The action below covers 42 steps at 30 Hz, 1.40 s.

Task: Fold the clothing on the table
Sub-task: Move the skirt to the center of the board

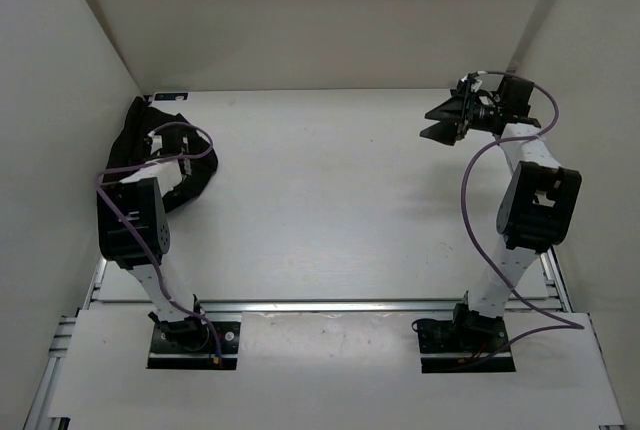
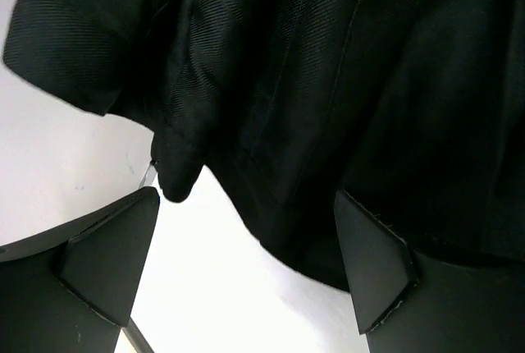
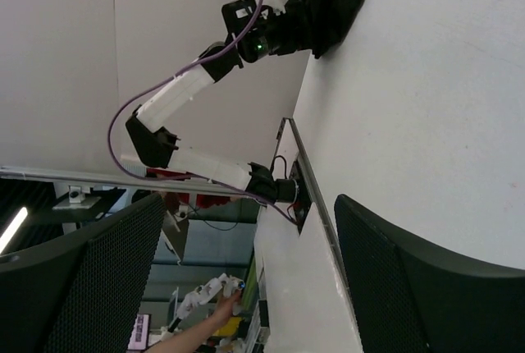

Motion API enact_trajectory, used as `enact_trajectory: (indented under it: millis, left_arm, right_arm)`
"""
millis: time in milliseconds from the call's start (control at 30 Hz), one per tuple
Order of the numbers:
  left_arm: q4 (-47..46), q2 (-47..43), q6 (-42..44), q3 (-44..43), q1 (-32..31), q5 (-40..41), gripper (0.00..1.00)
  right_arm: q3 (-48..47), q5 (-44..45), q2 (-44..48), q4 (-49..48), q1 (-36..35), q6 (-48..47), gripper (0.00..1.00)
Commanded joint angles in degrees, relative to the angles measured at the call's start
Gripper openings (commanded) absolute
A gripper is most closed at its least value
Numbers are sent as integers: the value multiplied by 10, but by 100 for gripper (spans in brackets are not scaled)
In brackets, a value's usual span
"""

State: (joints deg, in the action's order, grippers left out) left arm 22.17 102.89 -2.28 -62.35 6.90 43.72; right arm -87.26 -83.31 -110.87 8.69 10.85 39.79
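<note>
The clothing sits as 1 crumpled black heap in the far-left corner of the table, pressed up close to the left wall, so by my reading you have 0 folds made and the whole job ahead of you. In the top view nothing of it is spread flat. It is bunched into a curved ridge, with no hem or waistband laid out straight. The left gripper hangs right over the heap with its jaws spread wide. In the left wrist view, dark pleated fabric fills the upper frame and a loose edge dips down between the 2 fingers. The fingers have not closed on it, so nothing is held there. I cannot tell whether either fingertip is already touching cloth. The right gripper is well apart from the garment, raised near the far-right side of the table. Its jaws are also wide and hold nothing, and its wrist camera looks across the bare white surface toward the left arm and the black pile. As I judge it, you have yet to grasp the garment, drag it out of the corner into the open middle, flatten it, and only then fold it.
</note>
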Motion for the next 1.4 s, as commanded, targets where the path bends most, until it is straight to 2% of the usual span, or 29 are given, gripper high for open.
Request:
enact_trajectory:
  millis: [0,167,300,500,733,867,1000,1233,1367]
  left_arm:
    - [-17,10,11,-20,1,2,98]
    - [-19,35,16,-27,-1,4,99]
    - [-19,50,12,-31,5,14,85]
    - [-23,52,12,-24,14,15,84]
    - [-29,23,23,-22,-17,43,85]
    - [-65,0,57,6,-27,36,92]
    - [-68,-9,47,8,-27,49,92]
    - [-70,15,44,-4,-9,38,94]
    - [-85,30,54,-16,-12,52,95]
  right_arm:
    - [20,-31,43,-83,21,57,89]
    - [28,-40,49,-104,48,66,88]
    - [36,-42,56,-99,67,64,89]
    - [48,-47,62,-102,72,63,89]
    - [45,-41,55,-119,65,74,89]
    - [38,-41,46,-136,58,85,89]
    - [37,-44,46,-137,53,80,89]
    - [26,-44,48,-103,49,58,89]
    - [-4,-39,39,-44,46,23,89]
